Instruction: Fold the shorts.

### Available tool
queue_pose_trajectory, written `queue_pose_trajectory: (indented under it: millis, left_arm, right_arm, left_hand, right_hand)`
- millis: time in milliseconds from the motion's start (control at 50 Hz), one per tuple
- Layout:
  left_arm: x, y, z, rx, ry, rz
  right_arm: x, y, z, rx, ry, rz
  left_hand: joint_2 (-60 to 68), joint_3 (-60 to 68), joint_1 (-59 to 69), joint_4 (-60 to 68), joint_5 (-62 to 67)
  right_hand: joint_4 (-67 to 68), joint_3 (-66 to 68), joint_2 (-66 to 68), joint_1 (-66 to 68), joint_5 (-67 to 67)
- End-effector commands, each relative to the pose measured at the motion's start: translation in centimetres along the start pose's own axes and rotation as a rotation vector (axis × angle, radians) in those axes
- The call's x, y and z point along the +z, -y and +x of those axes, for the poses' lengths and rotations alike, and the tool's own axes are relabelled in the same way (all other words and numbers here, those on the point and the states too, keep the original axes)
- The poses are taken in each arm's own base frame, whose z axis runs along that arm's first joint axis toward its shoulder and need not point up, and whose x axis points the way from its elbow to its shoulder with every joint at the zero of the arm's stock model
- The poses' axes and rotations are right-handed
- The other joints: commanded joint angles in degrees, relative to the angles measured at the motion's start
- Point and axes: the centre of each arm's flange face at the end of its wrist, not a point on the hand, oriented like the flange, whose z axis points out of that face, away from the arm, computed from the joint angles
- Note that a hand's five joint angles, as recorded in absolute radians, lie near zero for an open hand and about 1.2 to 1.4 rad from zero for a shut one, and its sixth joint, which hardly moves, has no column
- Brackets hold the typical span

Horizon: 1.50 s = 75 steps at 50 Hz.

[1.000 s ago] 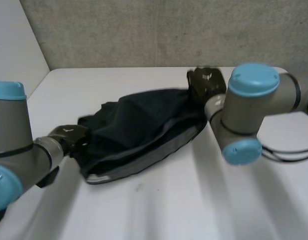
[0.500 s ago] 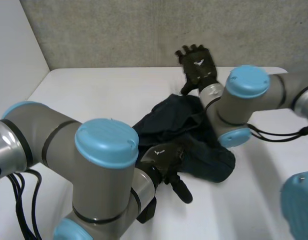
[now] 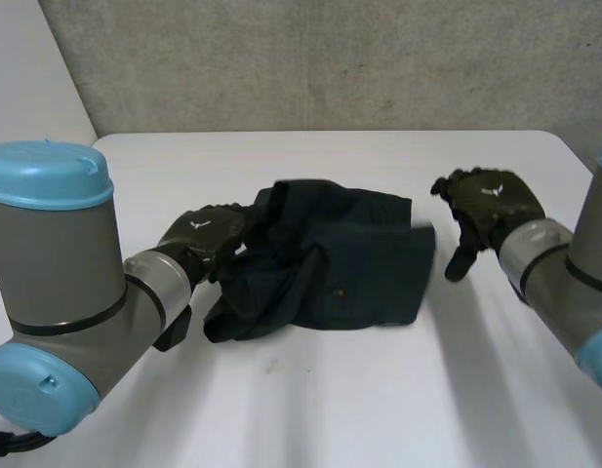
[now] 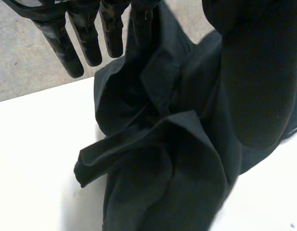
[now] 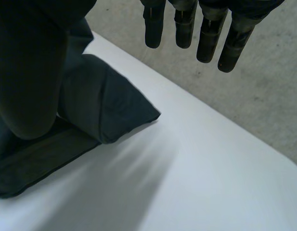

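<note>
Nearest, bare white surface [image 3: 310,409] lies in front of both hands. The left hand [image 3: 205,234] is open, its fingers [image 4: 88,43] straight and thumb apart, holding nothing. The bunched end of the shorts [image 3: 349,263] lies under its palm and at its fingertips, and in the head view the hand seems to touch the cloth there. The shorts lie between the two hands, dark and thin, roughly doubled over. They are rumpled into loose ridges by the left hand and flatter toward the right hand [image 3: 488,207], with a neat corner pointing that way. The right hand is open too, fingers straight and empty, near that corner but not touching it. The cloth looks light and limp and likely to sag and slide on the smooth top, so it probably won't keep a crease unless pressed flat. A fair hold would be a pinch at a corner or along the thicker hem rather than in the soft middle, and the rumpled end by the left hand wants smoothing outward first. Beyond the shorts the surface runs to a grey wall [image 3: 330,58].
</note>
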Motion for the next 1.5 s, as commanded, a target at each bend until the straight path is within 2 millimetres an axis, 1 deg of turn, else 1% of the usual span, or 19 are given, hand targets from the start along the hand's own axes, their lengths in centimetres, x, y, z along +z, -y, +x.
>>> queue_pose_trajectory:
  millis: [20, 180, 300, 400, 520, 600, 660, 740, 820, 860, 920, 980, 1020, 1100, 1120, 1180, 1300, 1360, 1500]
  left_arm:
    - [-0.1, -0.9, 0.2, 0.003, -0.004, -0.024]
    - [0.3, -2.2, 0.0, 0.009, 0.002, -0.026]
    - [0.7, -3.4, -0.1, 0.031, 0.008, -0.057]
    - [1.4, -4.3, -0.1, 0.076, 0.007, -0.083]
    - [2.1, -5.2, -0.1, 0.117, 0.004, -0.106]
    - [2.8, -5.4, -0.1, 0.12, 0.007, -0.096]
    - [3.5, -5.3, -0.1, 0.122, 0.013, -0.091]
    - [4.5, -4.8, -1.1, 0.124, 0.09, -0.079]
    - [5.2, -3.4, -4.8, 0.103, 0.287, -0.044]
    - [5.7, -2.4, -7.8, 0.079, 0.399, -0.019]
    - [6.2, -1.8, -10.6, 0.055, 0.47, -0.002]
    - [6.4, -2.0, -11.4, 0.046, 0.48, -0.015]
    - [6.3, -2.4, -11.0, 0.049, 0.463, -0.028]
    - [6.1, -2.9, -9.9, 0.048, 0.393, -0.044]
    - [5.8, -3.1, -9.2, 0.05, 0.347, -0.051]
    - [4.5, -2.2, -8.0, 0.058, 0.282, -0.024]
    - [1.8, -0.8, -6.9, 0.081, 0.193, 0.073]
    - [1.4, -0.4, -6.7, 0.141, 0.142, 0.114]
    - [1.6, -1.2, -7.9, 0.322, 0.148, 0.067]
  right_arm:
    - [-1.7, -0.2, -0.4, 0.071, 0.006, 0.01]
    - [-3.3, -1.2, -1.7, 0.121, 0.044, -0.019]
    - [-4.0, -3.3, -2.6, 0.142, 0.073, -0.086]
    - [-3.6, -4.6, -2.9, 0.221, 0.088, -0.137]
    - [-2.6, -7.1, -4.5, 0.307, 0.178, -0.231]
    - [-1.6, -7.8, -4.7, 0.305, 0.179, -0.226]
    - [-0.6, -7.7, -4.7, 0.298, 0.174, -0.173]
    - [0.2, -6.8, -4.5, 0.244, 0.165, -0.093]
    - [0.1, -6.5, -4.1, 0.098, 0.146, -0.066]
    - [0.0, -6.5, -3.8, 0.055, 0.135, -0.064]
    - [-0.4, -6.8, -4.2, 0.001, 0.145, -0.07]
    - [-0.6, -6.7, -4.5, -0.015, 0.153, -0.064]
    - [-0.9, -6.5, -4.9, -0.026, 0.166, -0.056]
    - [-1.2, -6.0, -5.6, -0.038, 0.185, -0.036]
    - [-1.2, -5.9, -5.7, -0.04, 0.187, -0.034]
    - [-1.3, -5.5, -5.6, -0.046, 0.188, -0.019]
    - [-2.5, -3.5, -5.0, -0.108, 0.175, 0.039]
    - [-2.7, -3.3, -4.8, -0.137, 0.168, 0.043]
    - [-3.2, -2.5, -4.4, -0.159, 0.161, 0.053]
  left_hand:
    - [1.0, 1.5, 3.5, 2.2, 2.2]
    - [1.0, 1.5, 3.5, 2.2, 2.2]
    - [1.1, 1.7, 3.6, 2.3, 2.4]
    - [1.7, 2.2, 4.1, 2.8, 2.9]
    - [8.2, 8.7, 10.7, 9.4, 9.4]
    - [19.0, 19.5, 21.4, 20.2, 20.2]
    - [33.9, 34.4, 36.4, 35.1, 35.2]
    - [55.3, 55.8, 57.8, 56.5, 56.5]
    - [59.9, 60.4, 62.3, 61.0, 61.1]
    - [59.9, 60.4, 62.3, 61.0, 61.1]
    - [58.0, 58.5, 60.5, 59.2, 59.3]
    - [56.8, 57.4, 59.3, 58.0, 58.1]
    - [51.8, 52.4, 54.3, 53.0, 53.1]
    - [22.1, 22.6, 24.6, 23.3, 23.3]
    - [9.4, 9.9, 11.8, 10.5, 10.6]
    - [-1.4, -0.8, 1.1, -0.2, -0.1]
    - [0.1, 0.7, 2.6, 1.3, 1.4]
    - [1.0, 1.5, 3.5, 2.2, 2.2]
    - [1.0, 1.5, 3.5, 2.2, 2.2]
  right_hand:
    - [-3.1, -1.9, -2.1, -1.2, -3.1]
    - [-3.3, -2.1, -2.2, -1.4, -3.2]
    - [-3.1, -1.9, -2.1, -1.2, -3.1]
    - [-3.0, -1.7, -1.9, -1.1, -2.9]
    - [-0.9, 0.3, 0.1, 0.9, -0.9]
    - [18.9, 20.1, 19.9, 20.7, 18.9]
    - [64.2, 65.4, 65.2, 66.0, 64.2]
    - [66.6, 67.9, 67.7, 68.5, 66.7]
    - [66.6, 67.9, 67.7, 68.5, 66.7]
    - [66.6, 67.9, 67.7, 68.5, 66.7]
    - [66.6, 67.9, 67.7, 68.5, 66.7]
    - [66.6, 67.9, 67.7, 68.5, 66.7]
    - [66.6, 67.9, 67.7, 68.5, 66.7]
    - [66.6, 67.9, 67.7, 68.5, 66.7]
    - [66.6, 67.9, 67.7, 68.5, 66.7]
    - [66.6, 67.9, 67.7, 68.5, 66.7]
    - [66.6, 67.9, 67.7, 68.5, 66.7]
    - [66.6, 67.9, 67.7, 68.5, 66.7]
    - [66.6, 67.9, 67.7, 68.5, 66.7]
